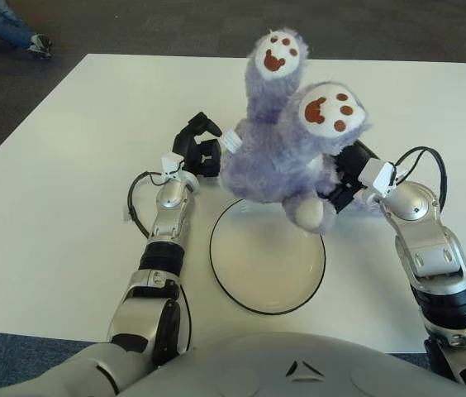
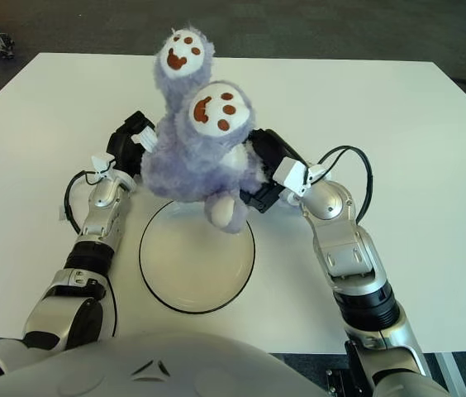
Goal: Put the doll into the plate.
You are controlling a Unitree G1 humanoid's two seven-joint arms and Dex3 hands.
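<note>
A white table (image 1: 68, 165) fills the view, its top plain and square-cornered, with dark carpeted floor (image 1: 175, 25) showing beyond its far edge. Lying flat on the table at the near centre is a round, shallow white plate (image 1: 266, 263) with a thin dark rim. The plate's dish is bare; a purple plush doll (image 1: 287, 149) shows over its far rim, though whether the doll touches the plate or the table cannot be told. To the left of the plate, a thin black cable (image 1: 134, 207) loops just above or on the tabletop beside the robot's forearm.
</note>
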